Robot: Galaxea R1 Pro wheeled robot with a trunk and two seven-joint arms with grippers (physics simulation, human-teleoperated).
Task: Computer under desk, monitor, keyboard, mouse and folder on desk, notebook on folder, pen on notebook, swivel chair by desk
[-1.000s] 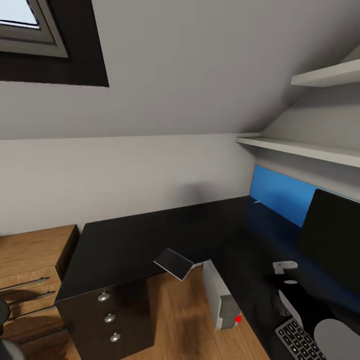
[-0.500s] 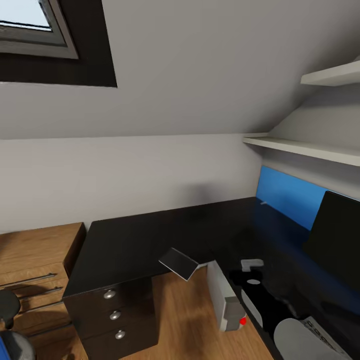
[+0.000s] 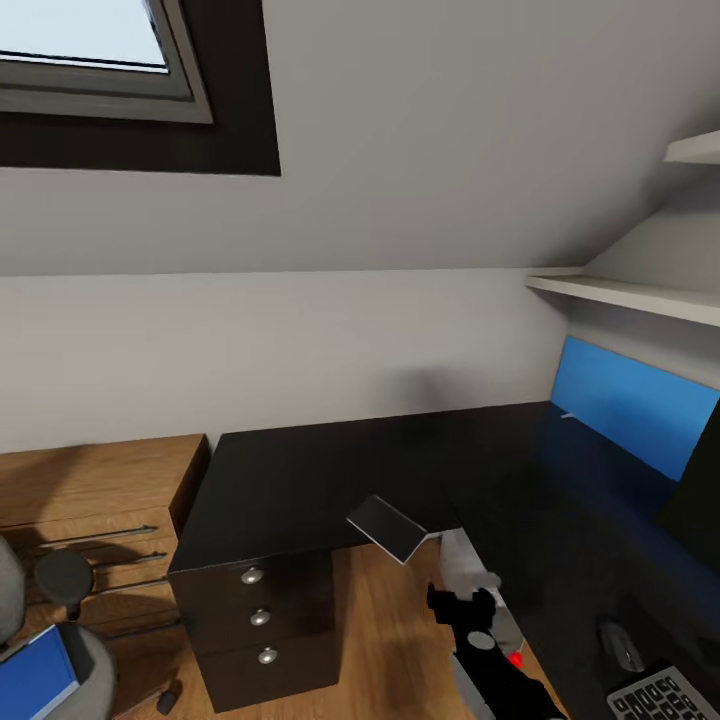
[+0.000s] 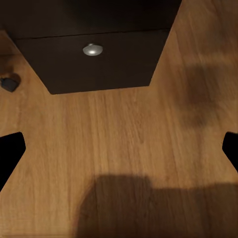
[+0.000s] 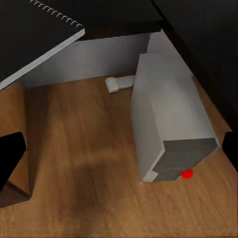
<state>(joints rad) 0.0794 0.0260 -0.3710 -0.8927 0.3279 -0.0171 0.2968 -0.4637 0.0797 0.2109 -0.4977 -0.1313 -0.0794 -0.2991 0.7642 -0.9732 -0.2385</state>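
I see the blue folder (image 3: 38,672) on the swivel chair (image 3: 92,668) at near left, the notebook (image 3: 392,527) overhanging the black surface (image 3: 330,480), the computer (image 5: 166,126) beneath, both jaws wide, carrying nothing.

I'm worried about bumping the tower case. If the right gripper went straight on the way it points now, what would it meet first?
Probably the wooden floor just beside the computer; the case sits slightly off that line, though depth is hard to judge.
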